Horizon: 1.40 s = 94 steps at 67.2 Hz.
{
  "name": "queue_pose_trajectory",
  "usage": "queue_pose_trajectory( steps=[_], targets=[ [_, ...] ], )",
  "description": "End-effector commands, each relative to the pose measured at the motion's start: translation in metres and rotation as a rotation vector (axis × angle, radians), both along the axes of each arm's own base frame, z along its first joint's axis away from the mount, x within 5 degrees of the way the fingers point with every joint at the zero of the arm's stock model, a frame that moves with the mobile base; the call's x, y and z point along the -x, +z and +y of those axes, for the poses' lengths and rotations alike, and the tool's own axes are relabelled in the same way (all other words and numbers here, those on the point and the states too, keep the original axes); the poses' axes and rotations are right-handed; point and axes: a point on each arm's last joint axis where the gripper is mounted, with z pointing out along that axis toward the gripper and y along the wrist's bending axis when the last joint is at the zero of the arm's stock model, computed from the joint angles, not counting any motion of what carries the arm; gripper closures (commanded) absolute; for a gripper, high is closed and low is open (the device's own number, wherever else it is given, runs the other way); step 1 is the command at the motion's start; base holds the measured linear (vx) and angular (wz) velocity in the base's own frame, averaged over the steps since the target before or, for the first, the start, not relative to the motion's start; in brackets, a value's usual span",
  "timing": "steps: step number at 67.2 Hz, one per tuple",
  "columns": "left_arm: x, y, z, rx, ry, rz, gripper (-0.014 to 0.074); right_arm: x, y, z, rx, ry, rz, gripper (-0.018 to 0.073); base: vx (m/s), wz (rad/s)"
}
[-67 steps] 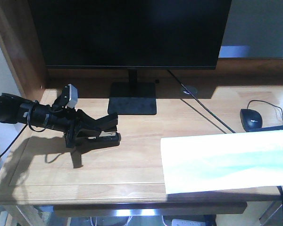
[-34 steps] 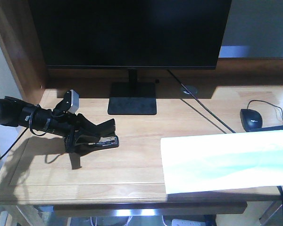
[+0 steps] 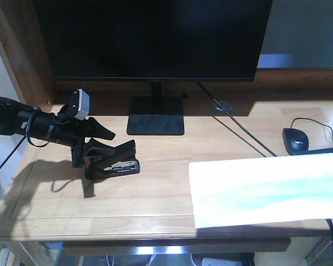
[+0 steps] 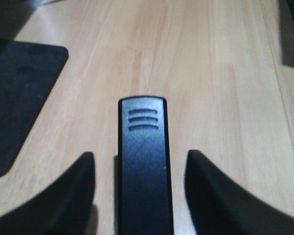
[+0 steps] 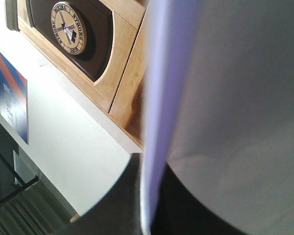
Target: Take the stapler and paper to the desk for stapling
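Exterior front-facing: monitor stand [image 3: 155, 123] behind stapler [image 3: 119, 165]

Wide light-wood desk [image 3: 155, 202], plank grain running along its length, rounded front edge, shallow raised border. Carries at back centre a flat black monitor base [image 3: 156, 123]. Left of centre, just in front of that base, a small black stapler [image 3: 115, 164] resting on the wood. Across the right half, a large white paper [image 3: 263, 191] reaching the front edge; hard to tell whether flat on the wood throughout. Behind it, near the right end, a black mouse [image 3: 295, 139]. At the back, a round grommet [image 3: 223, 105], with a dark cable [image 3: 241, 133] slanting down to the paper's far edge.
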Motion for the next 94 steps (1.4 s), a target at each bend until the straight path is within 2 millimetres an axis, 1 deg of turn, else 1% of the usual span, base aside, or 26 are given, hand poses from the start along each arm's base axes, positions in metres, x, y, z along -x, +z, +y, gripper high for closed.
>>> queue_pose_trajectory(
  steps=[1,3,5,8,23,94],
  targets=[
    [-0.0005,0.0376,-0.0030,0.061,-0.004,-0.073,0.0411,0.0028,-0.0023,-0.0005,-0.020,0.008,-0.028,0.0564,0.00,0.00],
    [-0.0003,0.0374,-0.0029,0.058,-0.006,-0.073,0.0479,0.0028,-0.0023,-0.0005,-0.020,0.008,-0.028,0.0564,0.00,0.00],
    [-0.0002,0.0374,-0.0033,0.058,-0.007,-0.073,0.0519,0.0028,-0.0023,-0.0005,-0.020,0.008,-0.028,0.0564,0.00,0.00],
    [-0.0002,0.0373,-0.0042,0.058,-0.008,-0.073,0.0608,0.0028,-0.0023,-0.0005,-0.020,0.008,-0.028,0.0564,0.00,0.00],
    [0.0015,0.0380,-0.0073,0.068,-0.028,-0.070,0.0604,0.0028,-0.0023,-0.0005,-0.020,0.008,-0.028,0.0564,0.00,0.00],
    [0.0016,0.0381,-0.0069,0.069,-0.028,-0.069,0.0604,0.0023,-0.0029,-0.0006,-0.014,0.003,-0.022,0.0564,0.00,0.00]
  ],
)
